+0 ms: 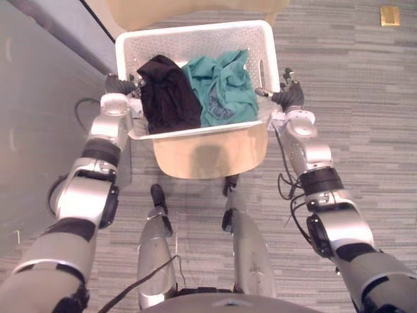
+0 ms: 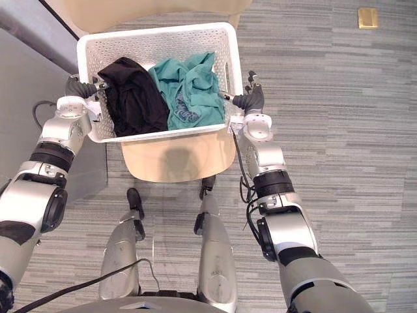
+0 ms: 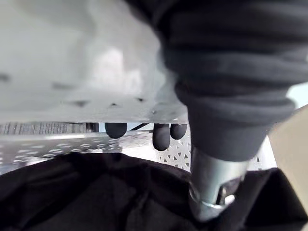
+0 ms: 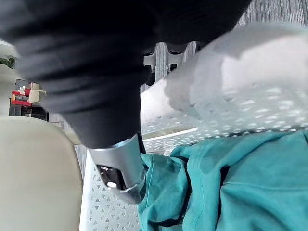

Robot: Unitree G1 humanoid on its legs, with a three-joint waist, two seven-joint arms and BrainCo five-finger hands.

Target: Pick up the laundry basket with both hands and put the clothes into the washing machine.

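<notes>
Releasing laundry basket [image 1: 195, 39] sides: left hand [image 1: 121, 85], right hand [image 1: 289, 98]; inside, black garment [image 1: 168, 96], teal garment [image 1: 223, 88].

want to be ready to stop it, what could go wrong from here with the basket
1. The left hand and right hand are letting go of the side rims of the laundry basket; a slip on one side would probably tilt it.
2. The black garment and teal garment lie loose and heaped, so a tilt could spill them.
3. The left fingers open just above the black garment and might snag it.
</notes>
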